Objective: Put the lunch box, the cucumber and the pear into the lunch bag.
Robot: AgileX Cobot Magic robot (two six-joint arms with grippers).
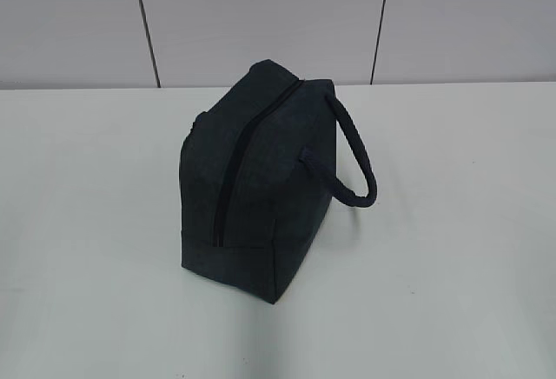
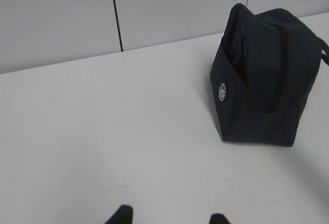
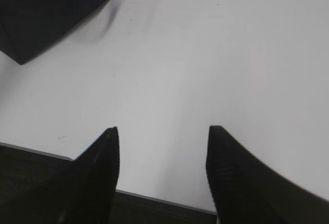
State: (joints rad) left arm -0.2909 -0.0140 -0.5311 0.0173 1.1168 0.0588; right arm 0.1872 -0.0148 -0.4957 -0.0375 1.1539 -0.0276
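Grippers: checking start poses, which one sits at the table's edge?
The right gripper: the table edge crosses between its fingers. The left gripper shows no edge, only table surface between its fingers.

One lunch bag (image 1: pixel 261 179) stands on one white table (image 1: pixel 87 222), just above the middle of the exterior view. The bag shows one zipper line (image 1: pixel 234 170) along its top and one loop handle (image 1: pixel 352 157) sticking out toward 3 o'clock. One small round white badge (image 2: pixel 222 92) sits on its side, at about 3 o'clock in the left wrist view. Two grippers are in view, the left gripper (image 2: pixel 169 219) and the right gripper (image 3: pixel 162 147), each with two dark fingertips at 6 o'clock.
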